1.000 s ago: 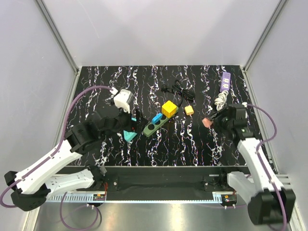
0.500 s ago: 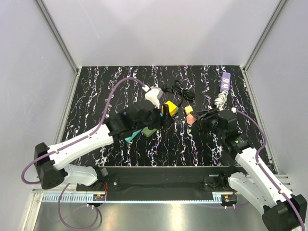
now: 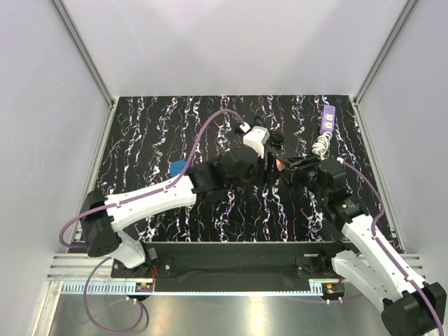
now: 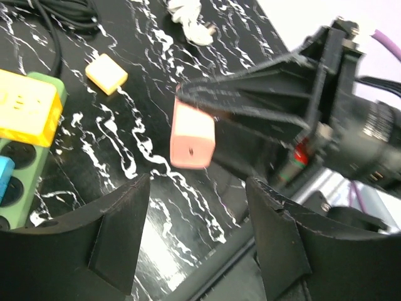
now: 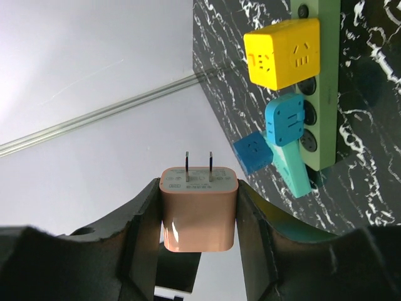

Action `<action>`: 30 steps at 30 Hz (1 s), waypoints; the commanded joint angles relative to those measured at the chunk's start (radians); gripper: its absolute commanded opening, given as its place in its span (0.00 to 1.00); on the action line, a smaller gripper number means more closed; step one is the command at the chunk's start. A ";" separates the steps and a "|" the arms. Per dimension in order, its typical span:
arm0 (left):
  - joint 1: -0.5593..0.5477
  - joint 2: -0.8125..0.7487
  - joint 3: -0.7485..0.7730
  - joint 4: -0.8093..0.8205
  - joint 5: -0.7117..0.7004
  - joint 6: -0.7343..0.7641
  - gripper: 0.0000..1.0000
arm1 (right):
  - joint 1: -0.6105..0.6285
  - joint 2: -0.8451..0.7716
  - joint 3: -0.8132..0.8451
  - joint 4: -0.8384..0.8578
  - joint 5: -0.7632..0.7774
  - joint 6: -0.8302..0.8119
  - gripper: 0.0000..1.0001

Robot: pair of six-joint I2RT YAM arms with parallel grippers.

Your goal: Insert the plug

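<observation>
From 6 o'clock the overhead camera looked down on the whole table (image 3: pixel 140 133). The wrist cameras sat close, left facing 3 o'clock, right 9, sharing the pink plug (image 4: pixel 192 142) and green strip (image 4: pixel 37 164).

Salmon-pink plug (image 5: pixel 199 210); green strip (image 5: pixel 330 125) (yellow cube (image 5: pixel 283 52)).

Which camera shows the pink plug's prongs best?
Right wrist: the pink plug sits clamped in the right gripper, both prongs clearly visible. Left wrist shows only its prongless end; the top view shows only a small pink speck.
</observation>
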 commanded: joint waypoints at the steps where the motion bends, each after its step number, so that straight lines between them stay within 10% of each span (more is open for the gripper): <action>1: -0.005 0.035 0.068 0.055 -0.089 0.047 0.66 | 0.008 -0.011 -0.008 0.076 -0.045 0.070 0.00; 15: -0.008 0.118 0.105 0.151 -0.098 0.073 0.44 | 0.009 -0.031 -0.040 0.126 -0.059 0.097 0.00; 19: -0.008 0.131 0.112 0.157 -0.049 0.091 0.23 | 0.011 -0.031 -0.057 0.134 -0.062 0.097 0.02; 20: -0.008 0.132 0.112 0.154 -0.044 0.090 0.01 | 0.009 -0.028 -0.060 0.143 -0.062 0.099 0.04; 30: 0.021 0.005 0.062 -0.047 0.017 0.012 0.00 | 0.009 -0.022 -0.080 0.185 -0.123 -0.073 1.00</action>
